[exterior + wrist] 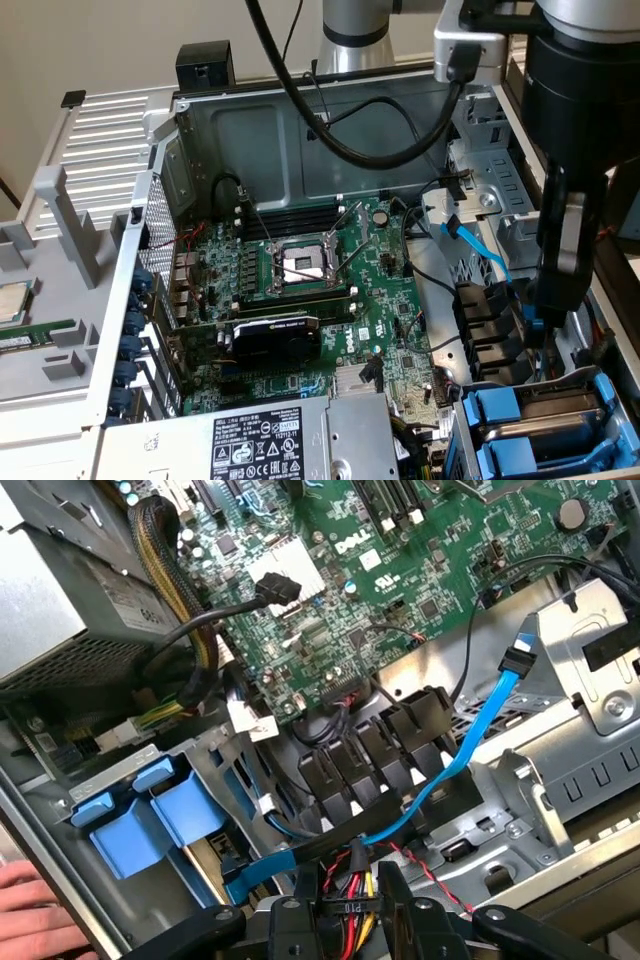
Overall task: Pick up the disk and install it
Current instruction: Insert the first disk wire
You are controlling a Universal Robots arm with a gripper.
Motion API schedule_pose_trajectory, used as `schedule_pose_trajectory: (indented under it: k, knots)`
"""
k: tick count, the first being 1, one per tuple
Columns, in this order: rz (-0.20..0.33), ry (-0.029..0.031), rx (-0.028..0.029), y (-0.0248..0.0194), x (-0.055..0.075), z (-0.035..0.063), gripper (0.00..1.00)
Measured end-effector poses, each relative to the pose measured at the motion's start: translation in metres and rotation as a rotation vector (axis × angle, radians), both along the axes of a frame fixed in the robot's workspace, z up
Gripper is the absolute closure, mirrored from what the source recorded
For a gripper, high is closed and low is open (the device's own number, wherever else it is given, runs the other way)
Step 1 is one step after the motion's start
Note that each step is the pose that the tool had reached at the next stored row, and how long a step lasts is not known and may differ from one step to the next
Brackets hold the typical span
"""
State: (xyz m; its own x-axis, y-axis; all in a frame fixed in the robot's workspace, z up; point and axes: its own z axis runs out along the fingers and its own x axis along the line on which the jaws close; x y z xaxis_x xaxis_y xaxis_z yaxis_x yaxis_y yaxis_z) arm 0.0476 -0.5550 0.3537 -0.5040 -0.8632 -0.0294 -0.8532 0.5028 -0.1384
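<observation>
One arm (580, 100) hangs straight down into the open computer case (200, 130), its hand (545, 335) just above the drive cage (460, 440). Below the hand, the disk (555, 403) and a like drive (505, 458) sit stacked inside it. A wire bundle (352, 885) crosses the hand, and I cannot tell whether it grips anything.

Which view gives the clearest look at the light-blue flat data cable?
The wrist view: the blue cable shows along most of its length, from its plug down past the black clips. The exterior view catches a short stretch of it beside the motherboard.
</observation>
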Motion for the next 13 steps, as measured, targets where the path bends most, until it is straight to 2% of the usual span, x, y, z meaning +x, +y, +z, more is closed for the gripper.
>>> schedule_pose_trajectory:
  k: [2, 3, 7, 13]
  knots:
    - [-0.001, -0.0074, -0.0056, 0.0, -0.0006, -0.0001, 0.65]
    - [-0.002, -0.0091, -0.009, 0.0, -0.0007, -0.0003, 0.65]
    - [-0.003, -0.0099, -0.0194, 0.0003, -0.0014, -0.0021, 0.65]
    - [-0.005, -0.0099, -0.0201, 0.0005, -0.0034, -0.0026, 0.65]
